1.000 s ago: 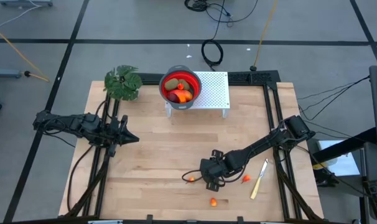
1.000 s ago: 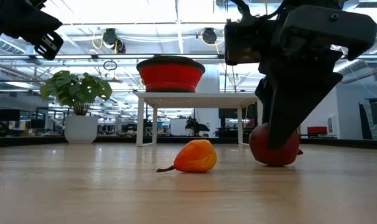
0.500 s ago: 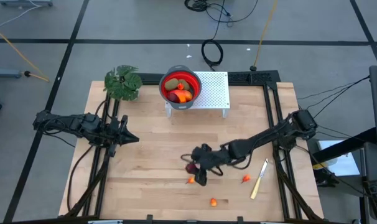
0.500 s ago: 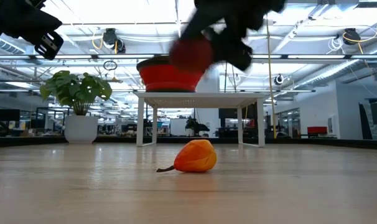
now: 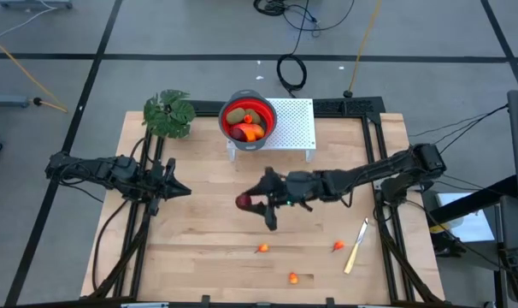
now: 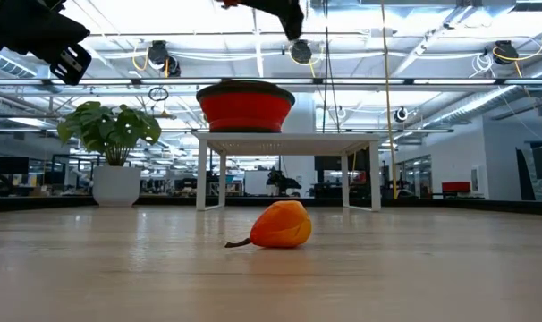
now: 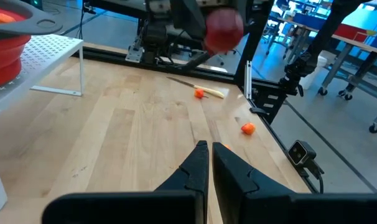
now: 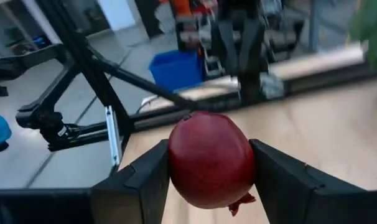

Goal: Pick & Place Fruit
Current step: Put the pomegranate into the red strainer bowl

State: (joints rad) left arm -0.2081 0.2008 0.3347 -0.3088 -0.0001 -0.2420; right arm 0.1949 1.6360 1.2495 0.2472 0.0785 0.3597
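Dark red fruit (image 8: pixel 210 158) sits pinched between my right claw (image 5: pixel 257 205) fingers, raised off the wood surface (image 5: pixel 199 231); left claw (image 7: pixel 207 163) pressed together.

In the low view the red bowl (image 6: pixel 244 105) hides its fruit, and the right gripper (image 6: pixel 284 13) above it is cut off up top.

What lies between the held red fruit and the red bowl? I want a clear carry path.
High view: only bare wooden tabletop separates the dark red fruit, held in the right tool, from the red bowl.
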